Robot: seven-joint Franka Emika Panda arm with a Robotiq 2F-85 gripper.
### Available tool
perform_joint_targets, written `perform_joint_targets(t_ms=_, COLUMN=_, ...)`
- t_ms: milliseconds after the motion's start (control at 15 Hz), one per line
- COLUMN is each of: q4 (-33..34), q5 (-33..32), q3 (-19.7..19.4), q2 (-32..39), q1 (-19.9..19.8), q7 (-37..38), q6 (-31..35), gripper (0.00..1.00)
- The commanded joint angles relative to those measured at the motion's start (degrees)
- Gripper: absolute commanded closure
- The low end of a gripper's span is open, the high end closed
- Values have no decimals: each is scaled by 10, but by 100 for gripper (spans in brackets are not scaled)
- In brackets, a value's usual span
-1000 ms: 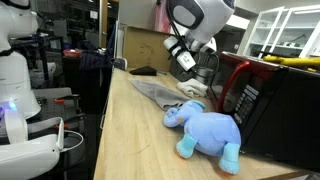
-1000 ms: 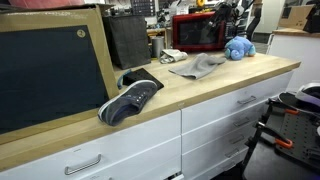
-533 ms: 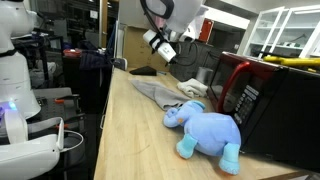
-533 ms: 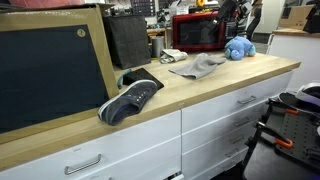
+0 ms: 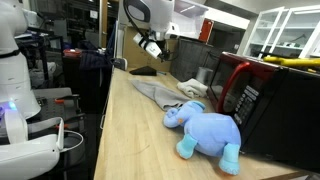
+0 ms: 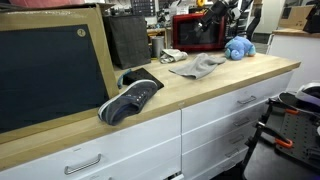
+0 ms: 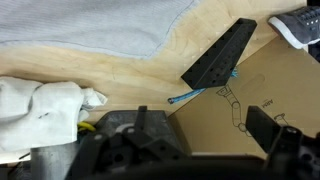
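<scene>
the tool (image 5: 152, 46) hangs in the air at the upper middle of an exterior view, above the far end of a long light-wood bench (image 5: 128, 140), with its two fingers (image 7: 150, 130) spread wide and nothing between them. in the wrist view, at the bottom of the frame, the fingers frame a sheet of brown cardboard (image 7: 265, 85) with line drawings on it. just above that, right of centre, lies a black wedge-shaped piece (image 7: 218, 55) with a thin blue cord (image 7: 203, 94) trailing from its lower end. a grey cloth (image 7: 90, 22) fills the upper left of the wrist view, spread flat on the wood, and a crumpled white rag (image 7: 40, 108) sits at the lower left. the toe of a dark sneaker (image 7: 300, 22) shows in the upper right corner. in an exterior view the same grey cloth (image 5: 158, 92) lies along the middle of the bench, well below the tool, and a blue plush elephant (image 5: 207, 130) rests in the lower right, touching the cloth's near edge and just beside a red and black microwave (image 5: 255, 100). a white robot body (image 5: 15, 75) stands at the left edge, off the bench, in a cluttered lab. in an exterior view the bench has white drawers (image 6: 230, 110) under it, and a large cardboard box with a dark side stands on it at the left.
</scene>
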Motion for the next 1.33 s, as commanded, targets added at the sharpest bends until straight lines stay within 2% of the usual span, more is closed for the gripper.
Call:
perform_joint_targets(t_ms=0, q4=-48, q5=34, q3=5, q2=-38, q1=32, q7=-37, q6=63, gripper=0)
perform_joint_targets(t_ms=67, q4=-54, q5=37, q3=6, q2=-39, q1=38, q7=-40, q6=71, gripper=0)
perform_joint_targets(t_ms=200, q4=-54, q5=12, q3=-6, q2=-42, q1=36, q7=-28, q6=31, gripper=0)
perform_joint_targets(t_ms=267, q4=-34, q5=7, q3=-2, q2=-21, q1=41, q7=1, q6=38, gripper=0)
perform_joint_targets(t_ms=600, q4=-39, q5=5, q3=-8, q2=-24, q1=40, q7=1, q6=35, gripper=0)
perform_joint_targets(t_ms=800, q4=-41, q5=0, q3=12, q2=-11, q1=57, q7=4, q6=72, gripper=0)
perform_joint_targets(t_ms=1000, q4=-33, q5=-56, q3=41, q2=7, q1=83, q7=56, q6=122, gripper=0)
perform_joint_targets(t_ms=1267, q4=-13, q5=-171, q3=67, q2=40, q1=111, q7=179, q6=206, gripper=0)
